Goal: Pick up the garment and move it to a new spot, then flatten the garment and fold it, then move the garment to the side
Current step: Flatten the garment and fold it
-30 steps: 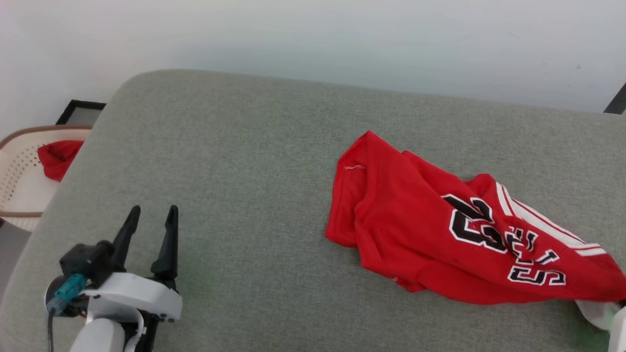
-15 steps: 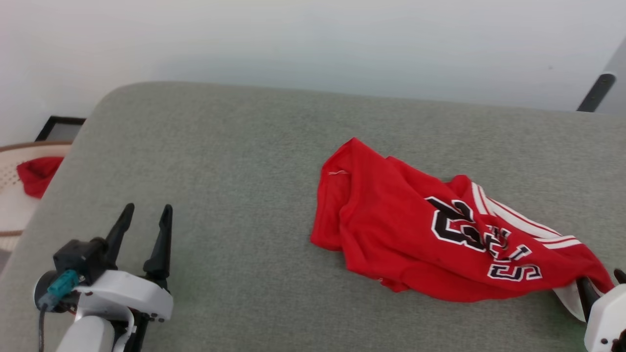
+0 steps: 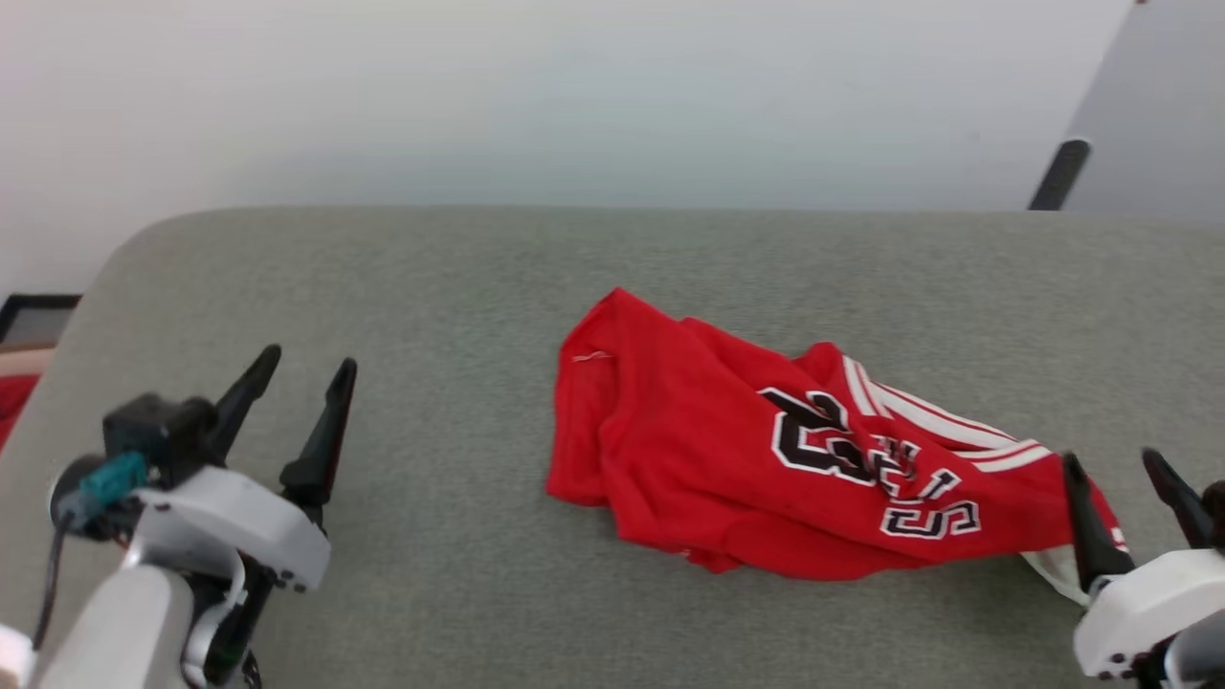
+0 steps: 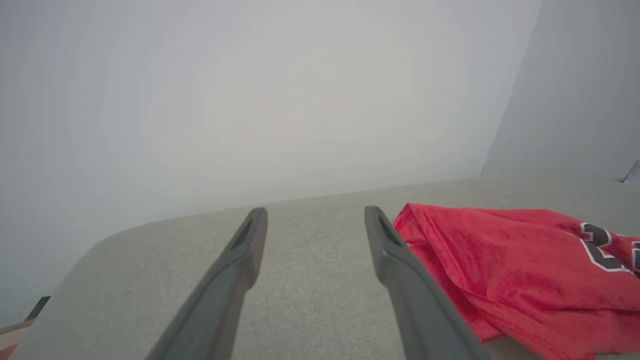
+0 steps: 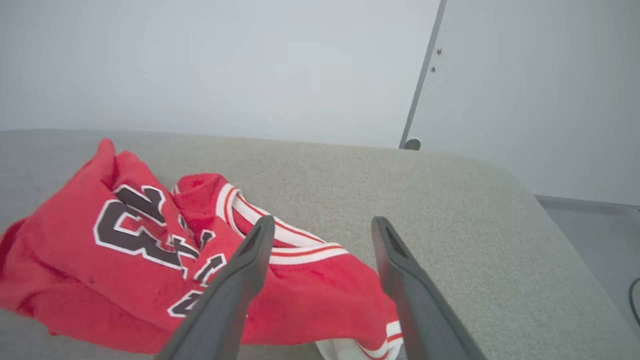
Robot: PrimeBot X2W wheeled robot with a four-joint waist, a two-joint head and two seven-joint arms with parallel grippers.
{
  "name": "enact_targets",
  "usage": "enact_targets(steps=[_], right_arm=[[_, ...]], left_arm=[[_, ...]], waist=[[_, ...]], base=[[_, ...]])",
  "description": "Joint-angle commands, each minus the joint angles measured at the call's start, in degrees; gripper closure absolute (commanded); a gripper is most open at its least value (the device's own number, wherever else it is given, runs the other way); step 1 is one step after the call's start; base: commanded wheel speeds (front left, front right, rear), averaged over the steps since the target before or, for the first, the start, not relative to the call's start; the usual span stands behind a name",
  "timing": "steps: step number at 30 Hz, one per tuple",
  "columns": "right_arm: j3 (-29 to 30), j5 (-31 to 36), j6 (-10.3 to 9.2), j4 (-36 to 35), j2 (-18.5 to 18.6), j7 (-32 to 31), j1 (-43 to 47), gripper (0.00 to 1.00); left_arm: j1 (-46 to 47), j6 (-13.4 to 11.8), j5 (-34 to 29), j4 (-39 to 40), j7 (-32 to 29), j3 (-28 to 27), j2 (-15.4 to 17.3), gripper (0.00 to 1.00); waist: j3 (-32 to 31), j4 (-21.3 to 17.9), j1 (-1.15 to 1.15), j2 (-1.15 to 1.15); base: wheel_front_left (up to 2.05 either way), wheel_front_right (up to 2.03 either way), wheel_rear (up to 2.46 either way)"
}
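Note:
The garment (image 3: 766, 450), a red jersey with black white-outlined numbers and red-and-white striped trim, lies crumpled on the grey cushioned surface (image 3: 459, 287), right of centre. My right gripper (image 3: 1115, 464) is open at the lower right, its fingers hovering over the jersey's right end; in the right wrist view the garment (image 5: 125, 250) spreads left of and under the open right gripper (image 5: 322, 222). My left gripper (image 3: 306, 364) is open at the lower left, well apart from the cloth. In the left wrist view the garment (image 4: 500, 265) lies just right of the left gripper (image 4: 315, 212).
A pale wall rises behind the surface. A dark bar (image 3: 1057, 172) leans at the back right beside a grey panel. At the far left edge a sliver of a small red cloth (image 3: 11, 407) and a dark frame (image 3: 24, 311) sit beyond the rounded corner.
The head camera has turned right and tilted, shifting the whole picture left and down. My right gripper has risen into view, open, over the jersey's right end. The jersey lies as before.

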State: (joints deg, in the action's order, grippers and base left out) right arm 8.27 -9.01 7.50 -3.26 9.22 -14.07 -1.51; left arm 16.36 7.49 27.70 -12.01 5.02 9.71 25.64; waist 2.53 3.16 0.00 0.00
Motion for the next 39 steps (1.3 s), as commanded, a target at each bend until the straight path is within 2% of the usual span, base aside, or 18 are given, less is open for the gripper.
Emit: enact_targets(steps=[1, 8, 12, 19, 26, 29, 39], right_arm=[[-0.6, 0.7, -0.02, -0.7, -0.7, 2.2, 0.7, 0.0], [-2.6, 1.8, -0.02, -0.6, -3.9, 10.2, 1.1, 0.0], [-3.3, 2.0, -0.02, 0.2, -4.6, 11.6, 0.0, 0.0], [-4.5, 1.8, -0.02, 1.1, -5.4, 13.0, -1.9, 0.0], [-6.2, 1.0, -0.02, 2.9, -6.0, 16.5, -2.9, 0.0], [-6.7, 0.6, -0.02, 4.3, -6.2, 17.8, -3.3, 0.0], [-7.4, -0.4, -0.02, 7.4, -6.4, 20.4, -5.1, 0.0]], left_arm=[[1.0, 0.0, 0.7, 0.8, -1.0, 0.6, 0.8, 0.0], [5.4, 0.0, 6.9, 4.2, -10.2, 5.6, 3.6, 0.0], [9.2, 0.0, 11.5, 5.5, -17.8, 8.9, 4.8, 0.0], [16.0, 0.0, 17.8, 5.3, -30.9, 13.8, 4.9, 0.0], [19.7, -0.5, 19.9, 2.3, -40.9, 17.4, 4.5, 0.0], [20.2, -1.5, 20.2, 0.6, -45.1, 18.7, 4.7, 0.0], [20.8, -4.3, 18.3, -5.4, -50.5, 21.2, 6.0, 0.0]], waist=[[-0.3, -1.9, 0.0, 0.0], [0.1, -5.6, 0.0, 0.0], [1.1, -7.6, 0.0, 0.0], [3.9, -11.0, 0.0, 0.0], [6.8, -14.1, 0.0, 0.0], [7.8, -15.4, 0.0, 0.0], [10.2, -17.9, 0.0, 0.0]], base=[[0.0, 0.0, 0.0], [0.0, 0.0, 0.0], [0.0, 0.0, 0.0], [0.0, 0.0, 0.0], [0.0, 0.0, 0.0], [0.0, 0.0, 0.0], [0.0, 0.0, 0.0]])
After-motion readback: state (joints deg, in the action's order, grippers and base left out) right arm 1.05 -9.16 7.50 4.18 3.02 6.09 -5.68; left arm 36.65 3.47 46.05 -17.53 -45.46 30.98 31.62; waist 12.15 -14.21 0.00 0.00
